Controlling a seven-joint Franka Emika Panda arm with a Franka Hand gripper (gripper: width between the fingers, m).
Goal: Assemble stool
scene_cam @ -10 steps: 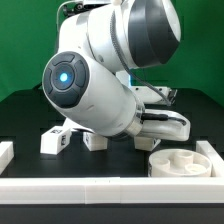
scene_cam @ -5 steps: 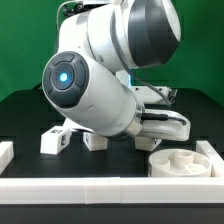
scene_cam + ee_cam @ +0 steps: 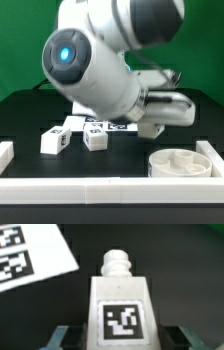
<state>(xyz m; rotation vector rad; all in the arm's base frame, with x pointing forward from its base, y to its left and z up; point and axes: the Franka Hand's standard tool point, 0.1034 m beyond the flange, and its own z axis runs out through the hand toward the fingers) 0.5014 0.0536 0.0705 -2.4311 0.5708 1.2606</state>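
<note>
The arm (image 3: 95, 70) has risen a little since half a second ago, uncovering the marker board (image 3: 100, 126) at the middle of the table (image 3: 25, 120). I judge this to be a carry toward the seat disc (image 3: 180, 162), which lies hollow side up in the front corner at the exterior view's right. Two loose legs (image 3: 55, 141) (image 3: 96, 139) lie unmoved just in front of the board. The third leg (image 3: 120, 297) is above the table's middle, with the gripper (image 3: 122, 336) apparently closed on its broad tagged end. Its long axis runs straight out from the fingers (image 3: 62, 336), with the ridged peg pointing away from them.
</note>
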